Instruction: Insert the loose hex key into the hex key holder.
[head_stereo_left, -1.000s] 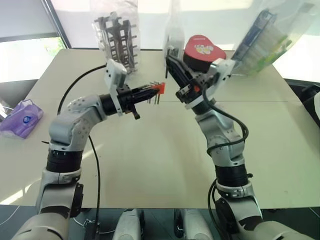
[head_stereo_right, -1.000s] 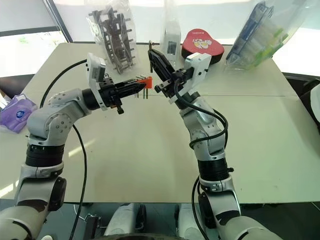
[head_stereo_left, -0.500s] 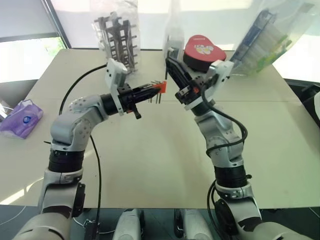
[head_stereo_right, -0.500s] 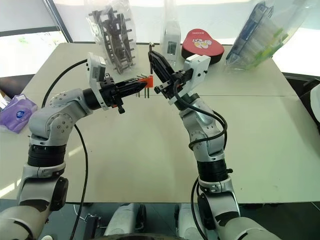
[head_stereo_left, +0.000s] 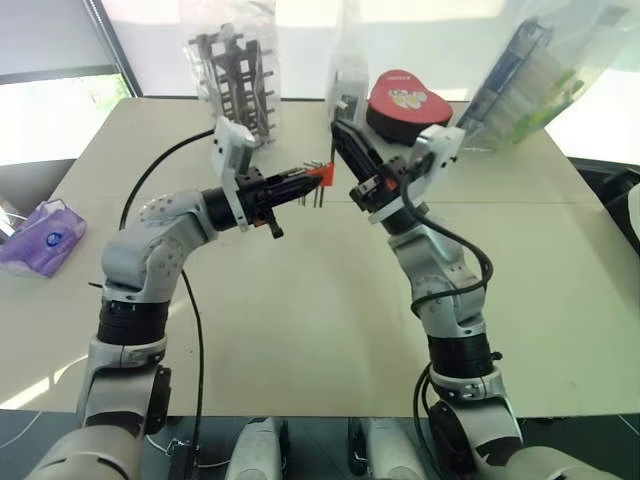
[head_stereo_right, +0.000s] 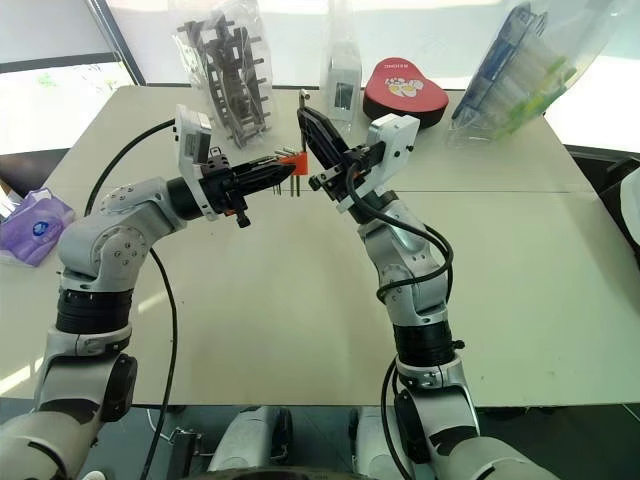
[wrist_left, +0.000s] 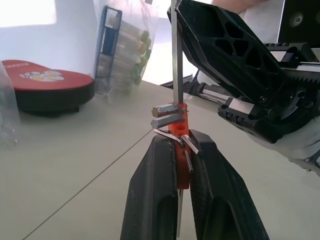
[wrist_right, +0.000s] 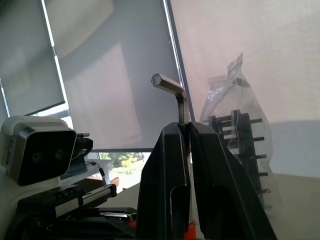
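the left claw (head_stereo_left: 318, 176) gripped the hex key holder (wrist_left: 178, 131) above the desk (head_stereo_left: 300, 300). the right claw (wrist_right: 186, 131) pinched the loose hex key (wrist_right: 172, 92) just beside it; a bagged dark rack (head_stereo_left: 237, 75) and red tin (head_stereo_left: 405, 102) stood behind

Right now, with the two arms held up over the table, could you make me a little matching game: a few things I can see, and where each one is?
Things:
1. hex key holder
2. loose hex key
3. red heart-shaped box
4. purple packet

Places:
a. pinched in the right gripper
b. at the table's left edge
c. clamped in the left gripper
d. at the far side of the table

Pairs: 1-c, 2-a, 3-d, 4-b
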